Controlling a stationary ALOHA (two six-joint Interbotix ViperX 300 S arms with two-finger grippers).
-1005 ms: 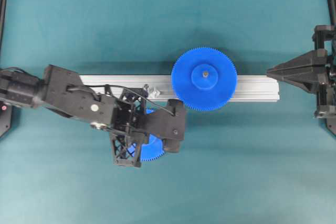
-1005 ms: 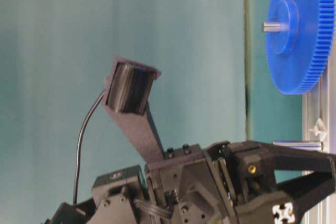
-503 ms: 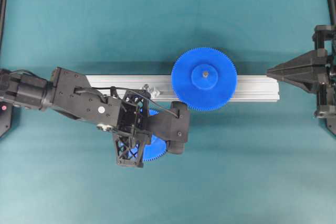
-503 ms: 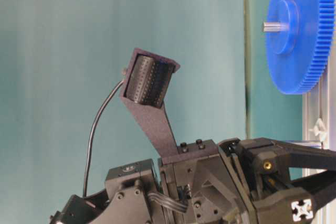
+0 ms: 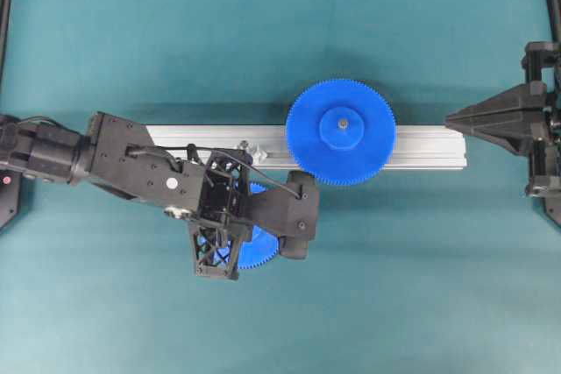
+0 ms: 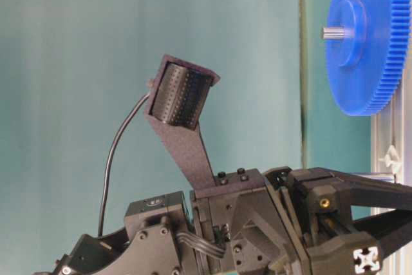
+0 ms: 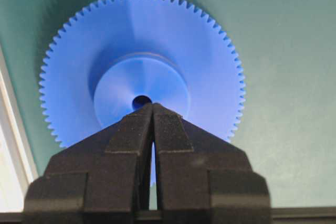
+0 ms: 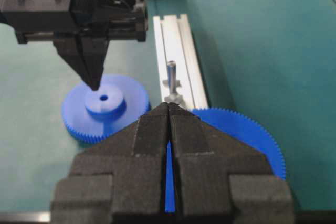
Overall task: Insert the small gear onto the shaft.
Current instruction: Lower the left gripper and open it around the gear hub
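Observation:
The small gear (image 7: 142, 72) lies flat on the teal mat, hub and centre hole facing up; from overhead only its toothed edge (image 5: 260, 254) shows under my left arm. My left gripper (image 7: 152, 106) is shut with nothing in it, its tips just above the rim of the hub (image 8: 104, 100); I cannot tell whether they touch it. The shaft (image 8: 171, 76) stands upright on its whitish bracket (image 5: 255, 153) on the rail, apart from the gear. My right gripper (image 5: 450, 118) is shut and empty, hovering off the rail's right end.
A wider blue gear (image 5: 340, 131) with a grey pin at its hub sits on the silver aluminium rail (image 5: 425, 148), which runs left to right across the mat. My left arm (image 5: 131, 164) covers the rail's left part. Black frame posts (image 5: 7, 6) stand at the side edges.
My left arm shifted slightly right and forward over the small gear, then settled. Its jaws stayed shut. The right arm, both gears and the shaft have not moved.

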